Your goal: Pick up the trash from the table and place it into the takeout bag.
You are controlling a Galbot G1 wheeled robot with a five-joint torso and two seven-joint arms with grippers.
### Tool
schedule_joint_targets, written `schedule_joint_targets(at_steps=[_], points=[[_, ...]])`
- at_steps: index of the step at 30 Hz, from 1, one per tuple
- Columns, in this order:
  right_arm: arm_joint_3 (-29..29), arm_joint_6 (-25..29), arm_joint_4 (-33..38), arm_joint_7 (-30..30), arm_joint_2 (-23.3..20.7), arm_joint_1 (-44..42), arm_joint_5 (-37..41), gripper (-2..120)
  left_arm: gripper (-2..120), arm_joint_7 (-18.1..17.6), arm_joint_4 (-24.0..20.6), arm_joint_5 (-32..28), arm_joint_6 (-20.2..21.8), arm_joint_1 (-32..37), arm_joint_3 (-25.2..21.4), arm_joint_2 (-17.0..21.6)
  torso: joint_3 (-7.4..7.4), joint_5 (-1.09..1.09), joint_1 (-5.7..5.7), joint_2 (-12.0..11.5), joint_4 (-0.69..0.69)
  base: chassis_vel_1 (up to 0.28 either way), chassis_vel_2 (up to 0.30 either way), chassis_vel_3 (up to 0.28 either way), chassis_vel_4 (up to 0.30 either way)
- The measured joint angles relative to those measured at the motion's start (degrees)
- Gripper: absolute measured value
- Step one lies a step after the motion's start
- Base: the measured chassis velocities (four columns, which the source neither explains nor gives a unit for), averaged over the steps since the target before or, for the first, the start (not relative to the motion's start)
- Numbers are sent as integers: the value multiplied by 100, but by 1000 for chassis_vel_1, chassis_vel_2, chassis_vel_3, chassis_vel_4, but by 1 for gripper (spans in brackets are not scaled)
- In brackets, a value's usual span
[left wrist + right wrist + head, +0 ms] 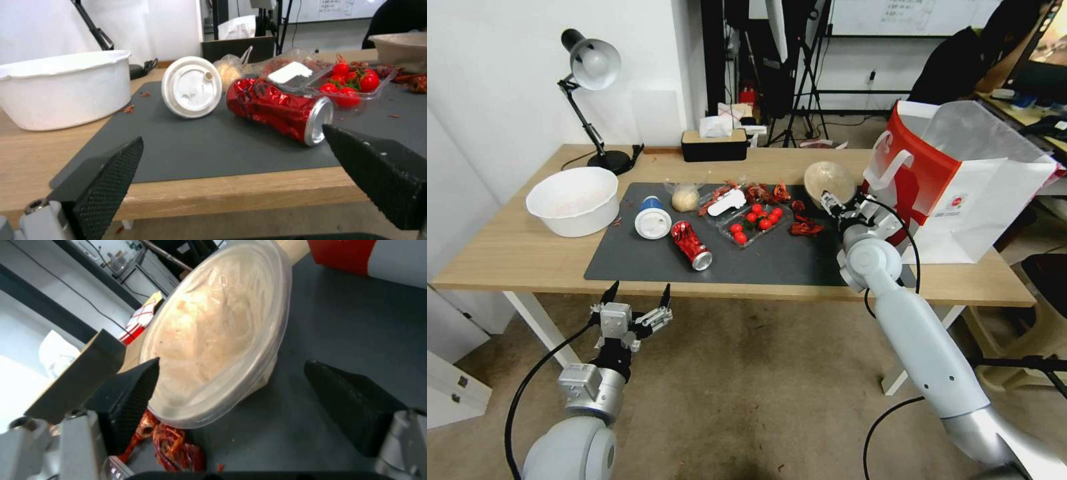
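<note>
The trash lies on the table's dark mat (647, 267). A beige domed bowl (829, 180) with a clear lid (218, 340) sits tilted beside the takeout bag (960, 187). My right gripper (842, 203) is at the bowl's near rim, open, with one finger (133, 393) close to the rim and the other apart. A crushed red can (692, 245) (276, 110), a blue cup with white lid (652, 219) (191, 86) on its side and a bagged bun (686, 197) lie further left. My left gripper (637, 297) (231, 136) hangs open just in front of the table's front edge, facing the can.
A large white bowl (574, 200) stands on the table's left end (507, 253). A clear tray of cherry tomatoes (754, 223) and red crayfish shells (804, 228) lie mid-mat. A desk lamp (590, 67) and a black tissue box (715, 143) stand at the back edge.
</note>
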Motion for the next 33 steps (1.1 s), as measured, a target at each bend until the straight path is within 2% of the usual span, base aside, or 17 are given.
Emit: schedule_joint_targets(at_steps=[3,7,9,11,17,19,20,23,27,29,33], points=[[0,0,-25,6,13,21,0,80,100,-1,4,0,-11,2,4,-2,0,0,0,0,0,0,0,0,0],[-3,-20,-117,49,34,71,-3,63,100,-1,10,-1,-35,5,16,-9,0,0,0,1,0,0,0,0,0],[-4,-23,-123,56,38,75,-4,62,100,-1,10,-2,-37,6,17,-11,0,0,0,1,0,0,0,0,0],[-6,-42,-181,98,61,105,-5,53,100,-1,3,-10,-49,14,19,-13,0,0,0,1,0,0,0,0,0],[-9,-47,-252,113,89,153,-12,39,100,-1,-13,-12,-69,33,27,-21,0,0,0,1,0,0,0,0,0],[-17,-48,-261,112,92,158,-26,30,100,1,-29,-12,-97,41,32,-30,0,0,0,0,0,0,0,0,0],[-17,-48,-261,112,92,158,-26,30,100,1,-29,-12,-97,41,32,-30,0,0,0,0,0,0,0,0,0],[-17,-47,-259,101,93,153,-42,15,100,6,-78,-16,-109,44,46,-50,0,0,0,1,0,0,0,0,0],[-17,-41,-242,85,91,136,-54,9,100,7,-79,-17,-109,41,47,-52,0,-1,0,1,1,0,0,0,0],[-9,-31,-218,69,87,112,-73,1,100,8,-74,-17,-112,43,48,-52,0,0,-1,1,1,0,0,0,0],[4,-13,-194,41,73,78,-164,0,100,9,-59,-17,-120,44,48,-54,0,0,0,1,0,0,0,0,0]])
